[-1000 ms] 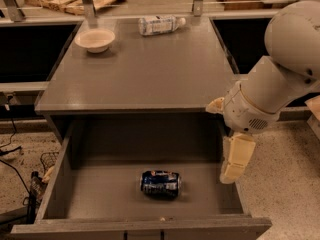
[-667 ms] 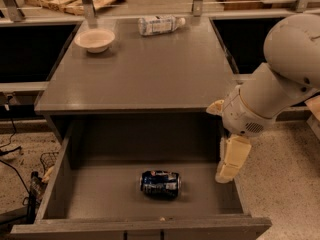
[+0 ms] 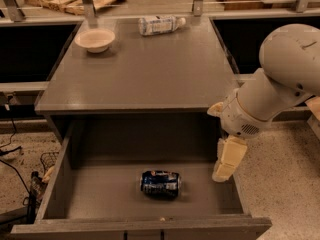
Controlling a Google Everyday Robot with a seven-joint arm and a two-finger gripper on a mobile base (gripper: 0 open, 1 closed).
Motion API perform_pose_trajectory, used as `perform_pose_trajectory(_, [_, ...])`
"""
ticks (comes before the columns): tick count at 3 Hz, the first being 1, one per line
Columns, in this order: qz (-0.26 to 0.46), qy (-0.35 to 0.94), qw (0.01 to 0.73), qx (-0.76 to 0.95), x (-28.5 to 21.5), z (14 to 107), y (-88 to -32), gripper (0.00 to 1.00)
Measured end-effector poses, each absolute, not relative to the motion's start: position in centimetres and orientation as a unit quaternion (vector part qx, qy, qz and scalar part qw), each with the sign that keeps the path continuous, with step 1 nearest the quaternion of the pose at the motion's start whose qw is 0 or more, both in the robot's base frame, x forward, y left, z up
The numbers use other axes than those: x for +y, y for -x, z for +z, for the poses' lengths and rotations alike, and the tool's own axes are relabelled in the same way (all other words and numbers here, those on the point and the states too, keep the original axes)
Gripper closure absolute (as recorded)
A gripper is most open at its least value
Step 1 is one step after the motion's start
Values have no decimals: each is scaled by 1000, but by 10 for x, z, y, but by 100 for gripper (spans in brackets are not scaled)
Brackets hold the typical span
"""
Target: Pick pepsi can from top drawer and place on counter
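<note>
The pepsi can (image 3: 160,183), dark blue with silver ends, lies on its side on the floor of the open top drawer (image 3: 100,196), near the middle front. My gripper (image 3: 226,165) hangs at the drawer's right wall, to the right of the can and apart from it, with its cream fingers pointing down. The grey counter (image 3: 145,69) spreads above the drawer.
A shallow pale bowl (image 3: 95,39) sits at the counter's back left. A clear plastic bottle with a white label (image 3: 159,24) lies on its side at the back centre. My white arm (image 3: 280,84) reaches in from the right. Cables lie on the floor at left.
My arm and gripper have shifted slightly to the left and down along the drawer's right side. The can has not moved.
</note>
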State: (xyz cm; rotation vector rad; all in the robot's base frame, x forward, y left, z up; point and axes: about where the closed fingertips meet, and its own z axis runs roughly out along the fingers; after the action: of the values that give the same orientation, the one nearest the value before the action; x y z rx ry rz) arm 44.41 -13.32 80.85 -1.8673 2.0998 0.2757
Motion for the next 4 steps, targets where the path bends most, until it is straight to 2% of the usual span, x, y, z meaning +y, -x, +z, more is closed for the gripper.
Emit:
perform_pose_trajectory(2, [156, 656, 140, 725, -109, 756, -445, 0])
perform_pose_trajectory(4, [167, 666, 146, 712, -98, 755, -442, 0])
